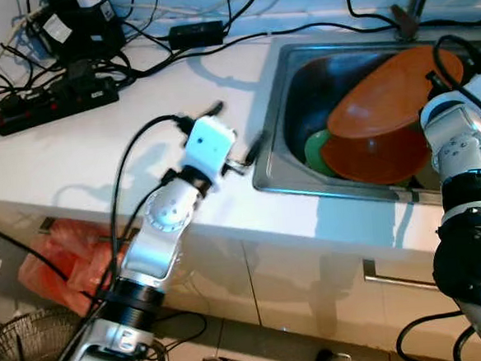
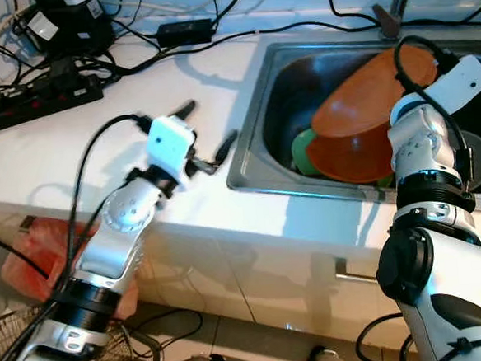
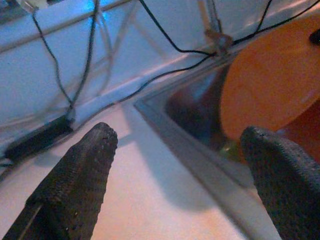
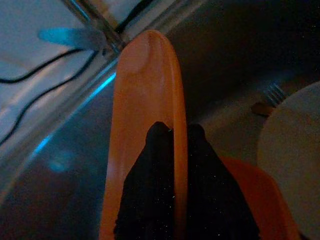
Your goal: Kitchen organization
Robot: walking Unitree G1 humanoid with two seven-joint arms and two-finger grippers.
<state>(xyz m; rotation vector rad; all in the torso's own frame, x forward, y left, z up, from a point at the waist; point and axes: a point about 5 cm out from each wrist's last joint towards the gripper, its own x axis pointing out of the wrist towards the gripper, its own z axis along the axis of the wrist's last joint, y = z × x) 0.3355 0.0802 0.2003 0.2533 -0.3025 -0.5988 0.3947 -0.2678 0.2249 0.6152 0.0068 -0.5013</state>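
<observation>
A large orange plate [image 1: 391,91] stands tilted inside the steel sink [image 1: 271,120], leaning over a second orange dish [image 1: 371,159] and a green item [image 1: 314,151]. My right gripper [image 4: 172,134] is in the sink, shut on the upper rim of the tilted orange plate [image 4: 145,100], one finger on each side of it. Over the white counter [image 1: 98,149], just left of the sink's edge, my left gripper [image 1: 237,129] hovers open with nothing between its fingers [image 3: 75,185]. Its wrist view looks toward the sink and the orange plate [image 3: 270,85].
A black power strip [image 1: 53,98], an adapter [image 1: 195,33] and several cables crowd the back of the counter. The faucet base [image 1: 407,20] stands behind the sink. A pale round plate [image 4: 292,132] and a fork [image 4: 272,92] lie in the sink. A red bag [image 1: 60,259] hangs from a cabinet handle and a fan [image 1: 22,357] is on the floor.
</observation>
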